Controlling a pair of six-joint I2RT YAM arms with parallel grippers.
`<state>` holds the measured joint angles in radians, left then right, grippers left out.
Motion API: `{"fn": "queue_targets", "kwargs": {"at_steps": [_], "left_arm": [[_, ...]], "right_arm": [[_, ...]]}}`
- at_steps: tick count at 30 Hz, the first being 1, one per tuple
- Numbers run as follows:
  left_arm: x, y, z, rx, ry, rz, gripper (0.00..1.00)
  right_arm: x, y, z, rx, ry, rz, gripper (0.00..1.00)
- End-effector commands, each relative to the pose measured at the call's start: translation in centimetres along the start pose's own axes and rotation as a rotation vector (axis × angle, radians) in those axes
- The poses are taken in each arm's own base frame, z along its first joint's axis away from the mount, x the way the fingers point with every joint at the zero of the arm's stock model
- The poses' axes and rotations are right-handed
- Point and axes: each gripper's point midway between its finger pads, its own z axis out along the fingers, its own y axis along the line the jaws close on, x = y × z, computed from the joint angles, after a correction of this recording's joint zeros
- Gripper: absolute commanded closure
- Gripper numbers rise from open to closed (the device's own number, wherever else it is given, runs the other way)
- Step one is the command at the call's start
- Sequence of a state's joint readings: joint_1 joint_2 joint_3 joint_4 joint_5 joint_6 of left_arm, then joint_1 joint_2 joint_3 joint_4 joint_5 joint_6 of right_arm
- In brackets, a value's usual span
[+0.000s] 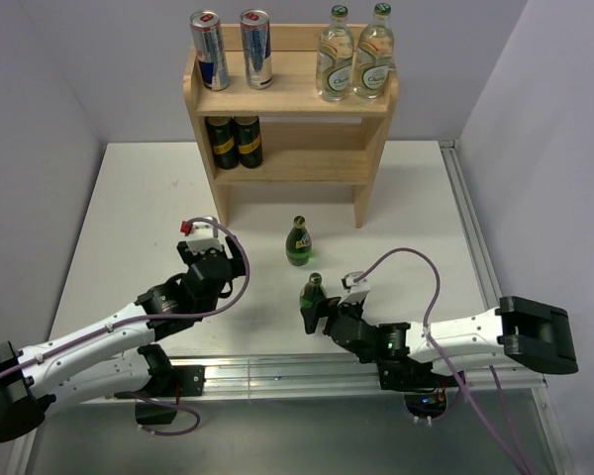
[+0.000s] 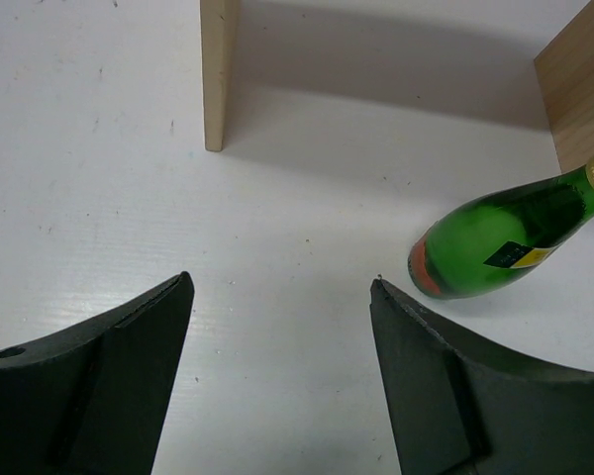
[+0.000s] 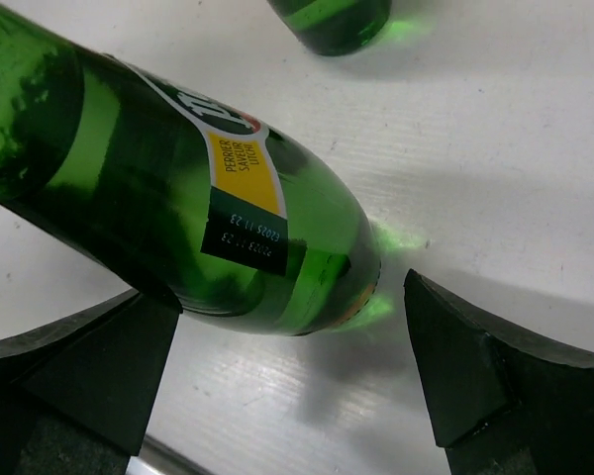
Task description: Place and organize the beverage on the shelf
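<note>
Our right gripper [image 3: 282, 297] is sitting wide open around the green bottle [image 3: 178, 198] on the table [image 1: 139, 218], the one farther from the shelf [image 1: 292, 102]. We are aiming to squeeze it gently. Our left gripper [image 2: 277, 307] is hanging open, empty.

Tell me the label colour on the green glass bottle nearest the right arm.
Its paper label is yellow, clearest in the right wrist view.

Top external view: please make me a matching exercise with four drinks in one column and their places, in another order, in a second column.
Things:
1. silver-and-blue cans
2. clear glass bottles
3. black-and-yellow drinks
4. free-standing green bottle

Places:
A. lower tier, left side
B. on the table, in front of the shelf
C. top tier, right side
D. top tier, left side

Pairs: 1-D, 2-C, 3-A, 4-B.
</note>
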<state>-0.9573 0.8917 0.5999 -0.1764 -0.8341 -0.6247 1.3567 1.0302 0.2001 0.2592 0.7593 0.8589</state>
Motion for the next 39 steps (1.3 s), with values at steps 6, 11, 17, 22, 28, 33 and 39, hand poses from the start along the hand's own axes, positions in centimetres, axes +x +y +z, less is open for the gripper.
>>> {"fn": "queue_targets", "kwargs": {"at_steps": [6,11,17,22,28,33,39], "left_arm": [[-0.5,0.3,0.1,-0.016,-0.045,-0.060,0.22],[-0.6,0.6,0.0,-0.024,-0.055,-0.063,0.22],[-0.6,0.9,-0.1,-0.028,-0.063,-0.074,0.21],[-0.5,1.1,-0.2,-0.030,-0.065,-0.069,0.21],[-0.7,1.4,-0.3,-0.034,-0.073,-0.068,0.21],[-0.6,1.4,-0.3,-0.032,-0.071,-0.063,0.22],[-0.5,1.4,-0.3,-0.030,-0.071,-0.059,0.22]], "right_arm": [[-3.0,0.5,1.4,0.053,-0.222,-0.012,0.00],[-3.0,1.3,2.6,0.068,-0.262,-0.044,0.00],[-2.4,2.4,4.4,0.077,-0.260,-0.099,0.00],[-2.8,2.8,5.5,0.087,-0.276,-0.114,0.00],[-3.0,2.3,6.6,0.108,-0.282,-0.116,0.01],[-2.5,1.4,7.5,0.134,-0.279,-0.112,0.05],[-2.3,0.6,7.9,0.157,-0.280,-0.111,0.18]]}}
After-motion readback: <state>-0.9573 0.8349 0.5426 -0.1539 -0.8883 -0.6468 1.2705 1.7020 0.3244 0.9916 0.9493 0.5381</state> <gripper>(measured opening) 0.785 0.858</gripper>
